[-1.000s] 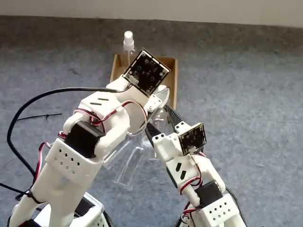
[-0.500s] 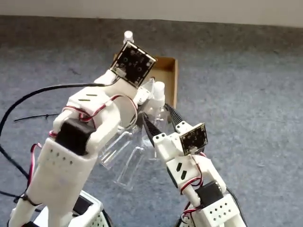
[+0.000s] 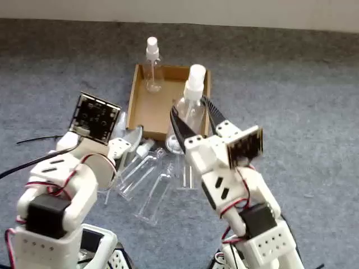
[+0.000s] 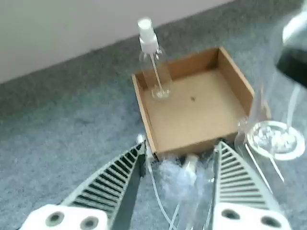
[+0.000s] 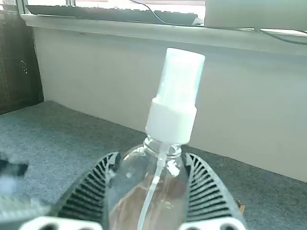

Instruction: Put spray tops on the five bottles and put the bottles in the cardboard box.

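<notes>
From above, your right gripper [image 3: 189,109] clamps the capped bottle [image 3: 189,122] at the near-right rim of the cardboard box [image 3: 148,109]; left wrist: left gripper [image 4: 180,146] spread, seemingly over loose bottles [image 4: 189,175] outside the near wall; right wrist: it stands upright in that grip.

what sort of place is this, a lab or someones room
Likely an ordinary room, not a fitted lab: the work surface is grey carpet-like fabric, backed by a plain white wall with a white ledge carrying a dark cable.

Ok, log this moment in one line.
right pincer: shut on capped bottle near cardboard box | left pincer: open over loose bottles | in box: second capped bottle
</notes>
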`<state>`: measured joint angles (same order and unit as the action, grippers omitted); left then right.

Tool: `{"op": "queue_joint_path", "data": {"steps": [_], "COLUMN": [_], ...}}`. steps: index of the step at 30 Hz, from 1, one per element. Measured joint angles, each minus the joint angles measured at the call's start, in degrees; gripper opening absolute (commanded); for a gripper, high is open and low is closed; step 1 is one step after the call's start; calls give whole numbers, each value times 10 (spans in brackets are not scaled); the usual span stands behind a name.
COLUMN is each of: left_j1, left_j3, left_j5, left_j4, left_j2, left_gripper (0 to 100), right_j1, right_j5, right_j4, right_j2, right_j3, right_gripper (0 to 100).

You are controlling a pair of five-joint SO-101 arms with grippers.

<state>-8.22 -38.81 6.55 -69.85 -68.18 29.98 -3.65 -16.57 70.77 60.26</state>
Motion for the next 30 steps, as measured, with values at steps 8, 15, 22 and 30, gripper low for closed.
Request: {"op": "queue_joint_path", "data": {"steps": [8, 15, 22, 30], "left_j1": [-13, -31, -22, 1], "left_j3": [-200, -228, -309, -320], "left_j5": [0, 0, 0, -1], "left_j4": [127, 156, 235, 253], "left_j2": [-134, -184, -182, -182], "left_gripper": [277, 274, 274, 274], "right_j1": [36, 100, 122, 126], "right_j5": [0, 4, 4, 4], "right_j4": [-3, -11, -81, -138], "right_j2": [-280, -352, -322, -252], "right_j3": [-192, -217, -210, -210], "right_gripper": [5, 5, 5, 5]}}
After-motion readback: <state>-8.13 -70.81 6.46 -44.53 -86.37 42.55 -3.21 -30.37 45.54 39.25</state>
